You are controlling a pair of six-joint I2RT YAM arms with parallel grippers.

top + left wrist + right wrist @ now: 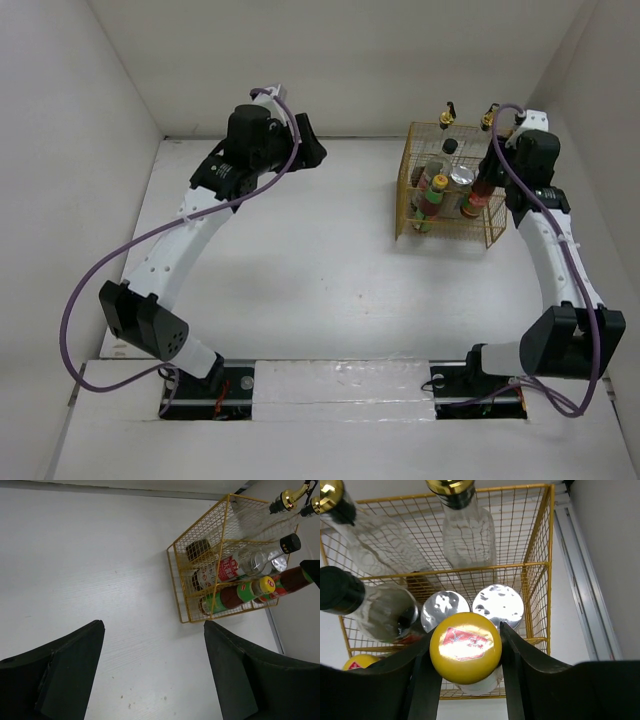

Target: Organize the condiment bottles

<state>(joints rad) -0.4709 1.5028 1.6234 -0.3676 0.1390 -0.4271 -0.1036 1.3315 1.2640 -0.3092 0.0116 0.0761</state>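
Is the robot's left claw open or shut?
Open. On the left gripper, both fingers stand wide apart with nothing held between them.

A white table with one yellow basket on it

The table (pixel 300 270) is flat and white, with thin lines running across it like wood and a few tiny dark specks. A yellow wire basket (pixel 408 200) stands right on the table in the far right corner, close to the back wall and the side wall. It stands upright, open at the top, with bottles (pixel 437 195) inside. At the near edge sit the left arm base (pixel 205 390) and the right arm base (pixel 470 385), with a shiny strip (pixel 340 375) between them.
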